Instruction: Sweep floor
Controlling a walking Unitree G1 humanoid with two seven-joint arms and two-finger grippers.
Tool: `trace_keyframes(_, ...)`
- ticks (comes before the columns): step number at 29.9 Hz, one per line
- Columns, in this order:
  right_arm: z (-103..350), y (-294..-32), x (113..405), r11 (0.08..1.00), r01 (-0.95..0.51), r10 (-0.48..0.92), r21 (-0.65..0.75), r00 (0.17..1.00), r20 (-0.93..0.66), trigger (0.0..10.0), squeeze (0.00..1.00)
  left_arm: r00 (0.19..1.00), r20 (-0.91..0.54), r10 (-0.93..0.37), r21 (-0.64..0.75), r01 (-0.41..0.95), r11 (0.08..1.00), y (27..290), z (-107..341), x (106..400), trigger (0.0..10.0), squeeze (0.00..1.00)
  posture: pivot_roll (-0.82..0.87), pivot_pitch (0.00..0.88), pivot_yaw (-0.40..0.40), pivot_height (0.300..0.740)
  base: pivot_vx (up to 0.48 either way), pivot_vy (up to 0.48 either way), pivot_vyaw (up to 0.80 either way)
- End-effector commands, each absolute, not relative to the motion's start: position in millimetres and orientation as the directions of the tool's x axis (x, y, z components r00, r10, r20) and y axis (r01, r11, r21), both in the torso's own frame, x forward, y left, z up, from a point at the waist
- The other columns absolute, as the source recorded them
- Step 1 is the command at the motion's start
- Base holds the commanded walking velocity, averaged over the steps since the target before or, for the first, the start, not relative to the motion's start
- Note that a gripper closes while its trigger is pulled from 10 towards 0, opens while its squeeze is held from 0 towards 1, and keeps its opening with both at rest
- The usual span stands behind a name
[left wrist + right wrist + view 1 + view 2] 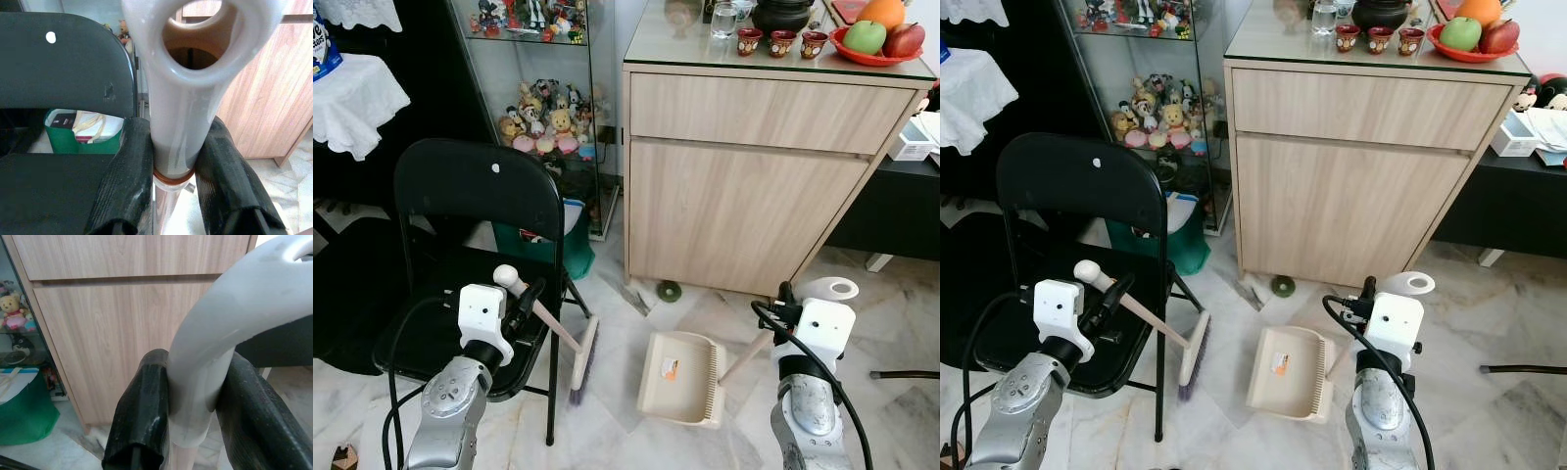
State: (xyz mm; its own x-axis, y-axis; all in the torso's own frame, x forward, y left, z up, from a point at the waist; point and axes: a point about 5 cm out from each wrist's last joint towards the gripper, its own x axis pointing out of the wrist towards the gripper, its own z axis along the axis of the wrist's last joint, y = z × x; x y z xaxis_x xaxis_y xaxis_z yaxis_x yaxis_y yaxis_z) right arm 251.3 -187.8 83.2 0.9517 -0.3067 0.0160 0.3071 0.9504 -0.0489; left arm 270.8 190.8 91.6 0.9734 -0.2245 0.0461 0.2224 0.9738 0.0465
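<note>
We record the left gripper (524, 299) at the near left, its two black fingers (128, 181) clamped on the white upper end of the broom handle (540, 313). The handle slopes down to the right to the broom head (584, 360), which rests bristles-down on the marble floor (891, 313), just beside the right front leg of the black folding chair (475, 191). In the left wrist view the handle's looped end stands between the two finger pads, held on both sides.

We note the right gripper (785, 305) at the near right, with its fingers (144, 416) closed around the grey curved grip of the dustpan handle (827, 289). The handle runs down to the left to the beige dustpan (683, 377), which lies flat on the floor between the two arms, its comb edge toward the right and an orange label on its pan.

The broom head and the dustpan are near each other but apart. On the floor at the foot of the wooden cabinet (744, 186) we see a small dark green round object (668, 291) and a grey scrap (636, 299) just left of it; both lie beyond the dustpan. A green bag (543, 245) stands behind the chair, before the glass display case (538, 98).
</note>
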Motion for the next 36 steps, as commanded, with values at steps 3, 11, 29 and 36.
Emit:
trace_keyframes(3,96.0,-185.5,255.4,0.954,0.298,-0.295,-0.040,0.953,0.069,10.0,0.00,0.967,0.089,-0.240,0.056,0.236,0.970,187.8,101.9,272.2,10.0,0.00,-0.03,0.122,0.023,0.740,0.000,0.000,0.00)
trace_keyframes(11,95.8,-184.3,256.3,0.955,0.293,-0.290,-0.040,0.955,0.069,10.0,0.00,0.966,0.093,-0.243,0.054,0.239,0.970,186.5,102.3,273.6,10.0,0.00,-0.03,0.114,0.022,0.740,0.000,0.000,0.00)
trace_keyframes(29,97.2,-184.7,258.4,0.956,0.289,-0.286,-0.041,0.955,0.074,10.0,0.00,0.964,0.101,-0.245,0.047,0.242,0.969,183.6,102.4,275.0,10.0,0.00,-0.04,0.096,0.015,0.740,0.000,0.000,0.00)
trace_keyframes(36,97.3,-184.6,258.1,0.956,0.289,-0.286,-0.041,0.955,0.076,10.0,0.00,0.963,0.106,-0.246,0.046,0.243,0.969,183.0,103.3,275.9,10.0,0.00,-0.04,0.084,0.015,0.740,-0.206,0.000,0.00)
